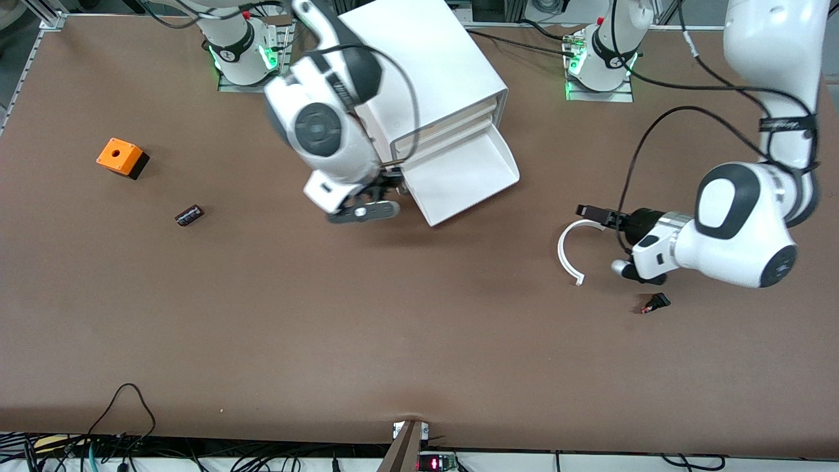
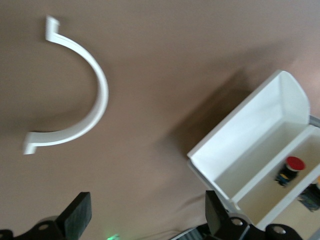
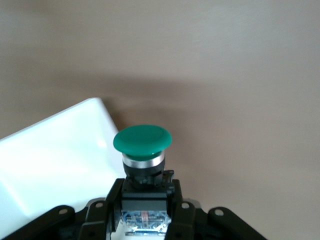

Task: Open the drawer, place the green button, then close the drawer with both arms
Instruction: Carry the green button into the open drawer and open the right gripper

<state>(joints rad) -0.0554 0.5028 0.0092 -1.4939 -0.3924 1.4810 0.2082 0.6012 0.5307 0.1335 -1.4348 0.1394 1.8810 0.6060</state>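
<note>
Here the right gripper (image 1: 387, 190), just left of centre in the front view's upper half, hung at the corner of the pulled-out drawer (image 1: 468, 177), its fingers (image 3: 112, 197) clamped on the button (image 3: 142, 150). In the right wrist view the button stood upright between them, green cap up at the middle of the frame, with the drawer's white rim (image 3: 55, 150) at the lower left and bare brown table (image 1: 393, 328) filling the rest. The drawer jutted from the white cabinet (image 1: 426, 72) at top centre of the front view, tilted toward the lower right. The left gripper (image 1: 606, 242), at centre right, hovered well above the table just beside a white curved strip (image 1: 569, 252), its fingers (image 2: 75, 217) spread apart and holding nothing; the left wrist view showed that strip (image 2: 75, 90) at the upper left and the open drawer (image 2: 255, 160) at the lower right. A small dark part (image 1: 654, 303) lay on the table below the left gripper in the front view. At the left of that frame sat an orange cube (image 1: 121, 157) and, lower, a dark cylinder (image 1: 189, 214).
</note>
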